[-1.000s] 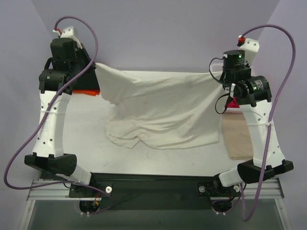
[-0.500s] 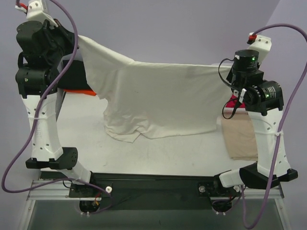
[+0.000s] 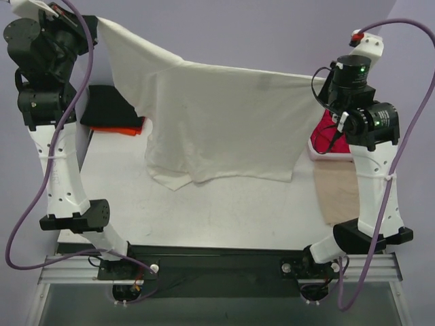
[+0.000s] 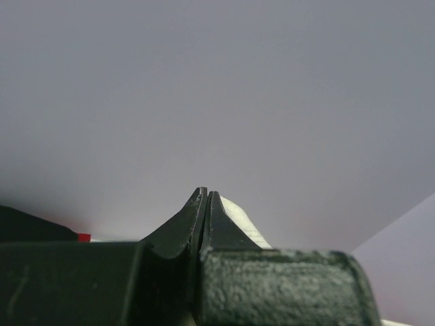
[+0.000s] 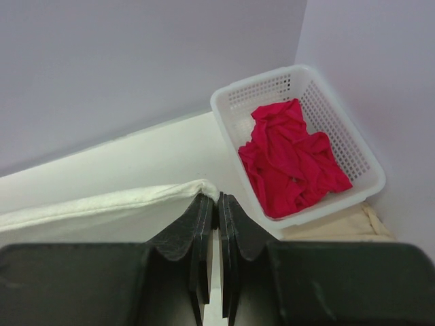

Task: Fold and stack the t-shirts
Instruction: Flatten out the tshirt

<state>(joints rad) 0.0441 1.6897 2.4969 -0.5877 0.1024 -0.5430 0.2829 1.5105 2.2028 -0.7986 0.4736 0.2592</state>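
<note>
left arm: rises from its base at the near left and reaches high into the far left corner of the top view
left gripper: jaws pressed together, pinching one top corner of the cream-white t-shirt; a sliver of pale cloth shows just beside the right-hand finger
black t-shirt: a folded pad at the far left of the table, lying on the orange-red t-shirt
orange-red t-shirt: folded under the black one, with only its near edge showing
cream-white t-shirt: held up in the air between the two grippers and hanging like a curtain; its top edge slopes down from the high left corner to the lower right one; whether the bottom hem touches the table cannot be told
table: white, bare in front of the hanging shirt
right gripper: jaws drawn almost together, nipping the shirt's rolled edge at the fingertips
right arm: upright at the right side, its wrist level with the shirt's right corner
tan cloth: flat on the table just beside the right arm, near the basket
basket: white lattice, in the far right corner against the wall
crimson t-shirt: crumpled inside the basket
</note>
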